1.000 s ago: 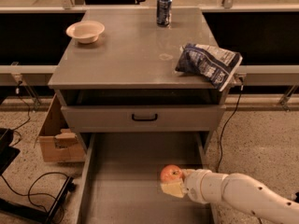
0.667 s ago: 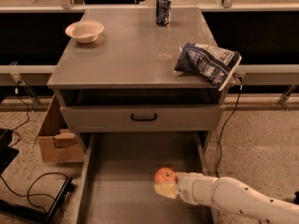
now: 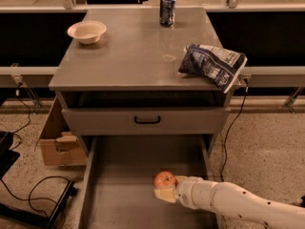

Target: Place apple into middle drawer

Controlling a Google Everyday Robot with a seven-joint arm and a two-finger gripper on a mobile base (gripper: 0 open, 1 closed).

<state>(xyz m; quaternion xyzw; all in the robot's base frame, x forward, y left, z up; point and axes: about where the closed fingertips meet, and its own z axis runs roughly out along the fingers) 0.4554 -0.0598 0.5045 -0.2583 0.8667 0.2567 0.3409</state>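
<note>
Δ over 1.0 s, 3 frames compared. The gripper [image 3: 166,191], closed around the apple [image 3: 165,179], has travelled left over the floor of the middle drawer [image 3: 124,175] in 2 small steps, the second shorter than the first. The drawer's right wall now lies further off the gripper's right side. More of the white forearm [image 3: 238,202] trails behind it into view. The black handle [image 3: 147,120] on the drawer front, earlier well to the gripper's left, is now only slightly left of it.
</note>
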